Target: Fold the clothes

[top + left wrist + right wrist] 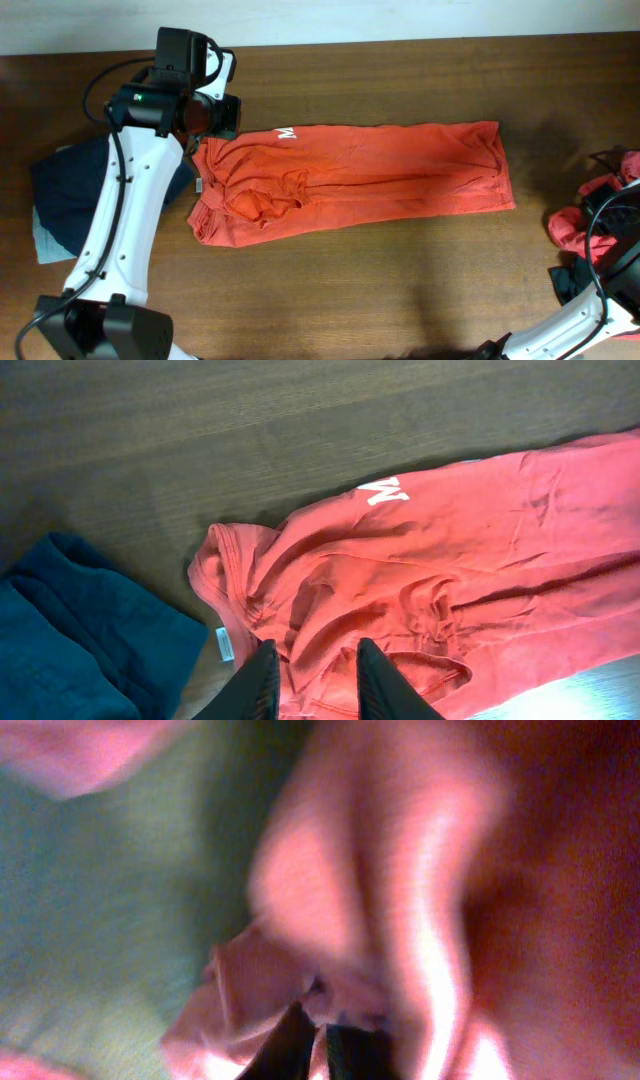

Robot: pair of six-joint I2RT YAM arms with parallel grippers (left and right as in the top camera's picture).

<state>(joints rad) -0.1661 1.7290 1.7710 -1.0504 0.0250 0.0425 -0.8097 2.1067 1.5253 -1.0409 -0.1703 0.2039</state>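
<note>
An orange-red T-shirt [380,170] with white lettering lies folded into a long strip across the table. My left gripper [316,650] hovers over its bunched collar end [300,600]. The fingers [262,680] stand apart, with nothing pinched between them. At the right edge lies a heap of red clothes [572,226]. In the blurred right wrist view my right gripper [312,1020] has its jaws nearly together on a fold of the red clothes [350,890]. Bare table, tinted green, shows beside it.
A dark navy garment [70,185] lies left of the shirt on a pale piece [45,242], close to my left arm [120,220]. A white label [224,644] sticks out at the shirt's edge. Bare wooden table [400,290] runs along the front.
</note>
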